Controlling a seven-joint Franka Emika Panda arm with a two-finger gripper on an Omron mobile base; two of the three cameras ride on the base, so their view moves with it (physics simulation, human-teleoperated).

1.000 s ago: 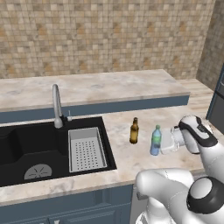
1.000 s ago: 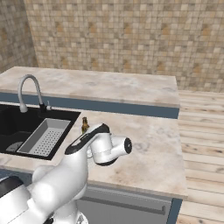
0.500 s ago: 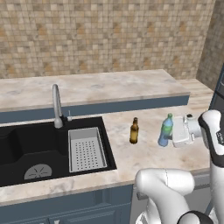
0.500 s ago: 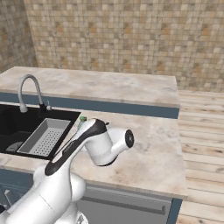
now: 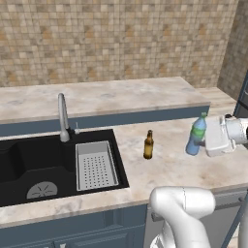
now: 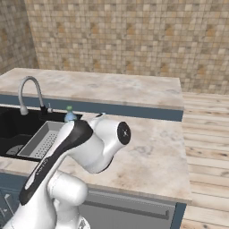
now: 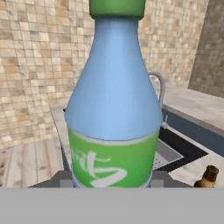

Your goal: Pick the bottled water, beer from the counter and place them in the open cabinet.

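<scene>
I see gripper (image 5: 206,142) clamped on water bottle (image 5: 196,136), lifted off counter (image 5: 164,164); beer (image 5: 148,145) upright left, sink (image 5: 38,162) beyond; tiled wall (image 5: 116,41) behind.

Beer (image 5: 148,145) upright on the counter (image 5: 164,167), open stone on every side of it, dish rack (image 5: 95,164) in the sink (image 5: 29,164) to its left, faucet (image 5: 62,117) beyond, held bottled water (image 5: 195,135) to its right, raised ledge (image 5: 121,97) behind.

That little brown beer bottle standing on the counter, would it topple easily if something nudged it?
Probably: the beer stands tall and narrow on a small base, so a nudge near its neck may tip it. It looks like glass, so likely stiff, smooth and breakable. Once down, its round body could roll across the counter.
</scene>
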